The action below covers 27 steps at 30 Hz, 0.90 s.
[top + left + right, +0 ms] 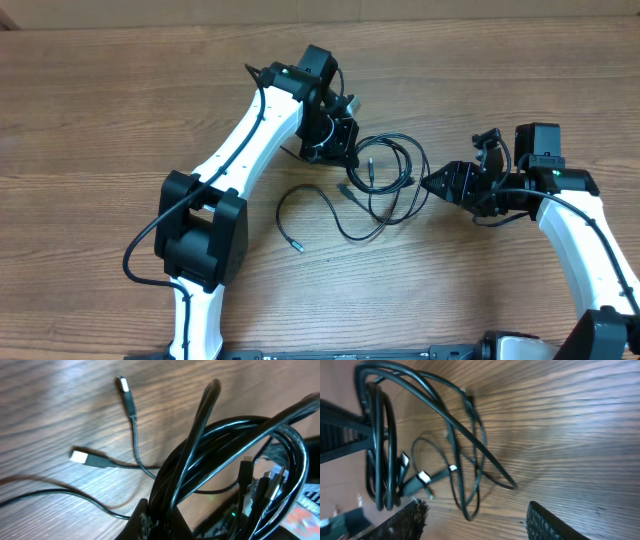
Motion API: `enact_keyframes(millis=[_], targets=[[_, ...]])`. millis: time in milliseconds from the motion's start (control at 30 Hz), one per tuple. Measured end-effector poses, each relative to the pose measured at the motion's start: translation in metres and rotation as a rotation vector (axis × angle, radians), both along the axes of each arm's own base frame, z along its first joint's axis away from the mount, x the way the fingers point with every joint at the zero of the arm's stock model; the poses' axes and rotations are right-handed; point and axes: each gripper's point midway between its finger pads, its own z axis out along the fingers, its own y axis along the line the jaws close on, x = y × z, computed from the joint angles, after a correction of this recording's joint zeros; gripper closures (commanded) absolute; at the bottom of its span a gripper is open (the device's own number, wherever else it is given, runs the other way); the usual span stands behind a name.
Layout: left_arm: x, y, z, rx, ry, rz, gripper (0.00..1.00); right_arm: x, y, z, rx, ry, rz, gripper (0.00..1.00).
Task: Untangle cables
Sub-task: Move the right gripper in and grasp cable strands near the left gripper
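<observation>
The cables are thin black wires in tangled loops at the table's middle. My left gripper is shut on the coiled end of the bundle, its jaws pinched on several strands. Two silver-tipped plugs lie loose on the wood beyond it. A separate thin cable curves toward the front and ends in a small plug. My right gripper is open at the right edge of the loops. In the right wrist view its fingers straddle the tip of one hanging loop without closing on it.
The wooden table stretches bare to the left and far side. The left arm's white links cross the middle left. The right arm comes in from the right front.
</observation>
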Motion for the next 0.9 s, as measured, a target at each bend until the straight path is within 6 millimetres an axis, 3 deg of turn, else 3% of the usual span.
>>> enact_keyframes(millis=[267, 467, 900], targets=[[-0.012, 0.007, -0.003, 0.039, 0.041, -0.018, 0.96, -0.002, 0.011, 0.009, 0.071, -0.027, 0.047, 0.38], [-0.014, 0.009, -0.006, 0.069, 0.039, -0.023, 0.96, -0.003, 0.016, 0.014, 0.103, -0.037, 0.064, 0.44], [-0.033, -0.012, -0.008, 0.087, 0.004, -0.128, 0.96, -0.004, 0.034, 0.024, 0.163, -0.073, 0.127, 0.50]])
